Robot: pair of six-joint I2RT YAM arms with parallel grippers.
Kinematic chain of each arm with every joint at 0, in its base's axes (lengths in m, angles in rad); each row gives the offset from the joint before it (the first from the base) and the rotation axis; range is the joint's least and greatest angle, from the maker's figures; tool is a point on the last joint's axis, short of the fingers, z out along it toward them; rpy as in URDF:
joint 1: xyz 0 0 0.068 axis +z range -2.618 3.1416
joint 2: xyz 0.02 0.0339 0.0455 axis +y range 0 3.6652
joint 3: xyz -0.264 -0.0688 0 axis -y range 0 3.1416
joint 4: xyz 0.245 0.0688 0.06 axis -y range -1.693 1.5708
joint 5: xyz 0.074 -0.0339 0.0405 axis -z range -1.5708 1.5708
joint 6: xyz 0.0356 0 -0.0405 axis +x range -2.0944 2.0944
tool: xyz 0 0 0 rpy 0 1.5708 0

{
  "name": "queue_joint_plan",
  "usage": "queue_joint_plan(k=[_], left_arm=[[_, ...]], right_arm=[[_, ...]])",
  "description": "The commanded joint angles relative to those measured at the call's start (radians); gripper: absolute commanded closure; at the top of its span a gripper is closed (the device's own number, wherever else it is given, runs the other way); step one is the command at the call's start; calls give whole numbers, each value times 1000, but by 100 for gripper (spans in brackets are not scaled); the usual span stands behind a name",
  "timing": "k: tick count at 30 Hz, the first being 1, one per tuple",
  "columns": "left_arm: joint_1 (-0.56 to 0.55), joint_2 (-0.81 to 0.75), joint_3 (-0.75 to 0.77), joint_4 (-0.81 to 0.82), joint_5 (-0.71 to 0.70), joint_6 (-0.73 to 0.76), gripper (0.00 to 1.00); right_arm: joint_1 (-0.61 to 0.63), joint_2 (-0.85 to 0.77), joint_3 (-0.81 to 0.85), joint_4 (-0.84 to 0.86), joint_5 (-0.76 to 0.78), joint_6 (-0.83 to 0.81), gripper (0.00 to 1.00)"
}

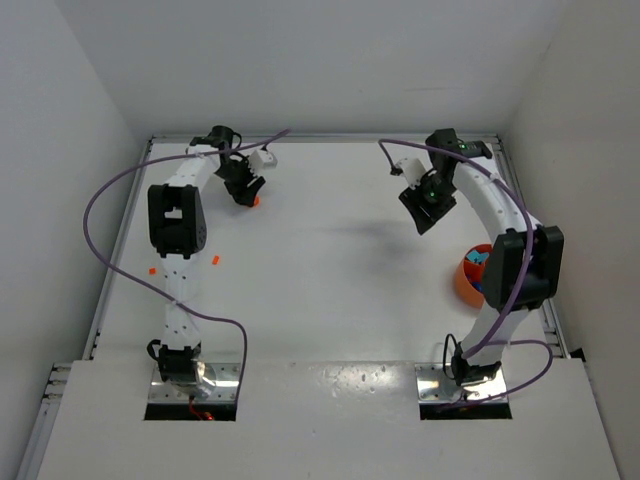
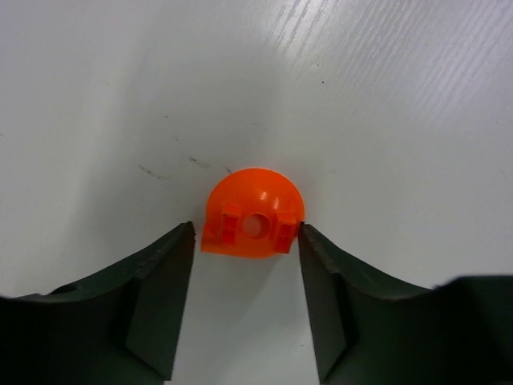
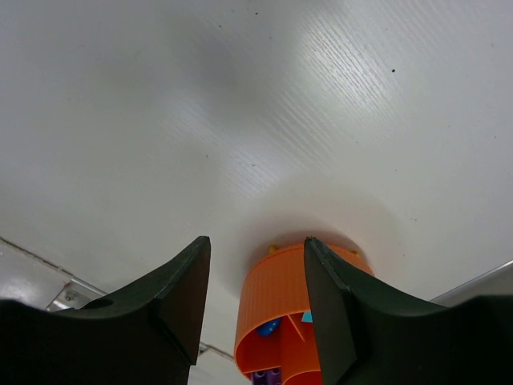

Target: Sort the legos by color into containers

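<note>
A: What sort of place is shown here?

B: A robotics lab is shown, most likely a closed test cell. A bare white table is seen, shut in on three sides by plain white walls.

A: By what is that made plain?

B: A left arm and a right arm, both robotic, are bolted onto metal plates set into cut-outs at the near edge. Purple cables are left looping loosely in the open along both arms, and the table's left side is edged by a metal rail. Everything is kept plain and evenly lit.
</note>
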Motion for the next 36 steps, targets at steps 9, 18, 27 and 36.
queue_joint_plan(k=[9,18,27,36], left_arm=[[-11,1,7,-6,69,41,61],[-11,-141,-149,-54,203,76,71],[-11,-281,-251,-193,515,58,75],[-101,-612,-613,153,588,-197,78]], right_arm=[[20,9,41,16,9,7,49],[20,-20,21,16,-64,7,49],[29,-3,21,-2,-377,105,49],[29,15,-25,321,-677,715,42]])
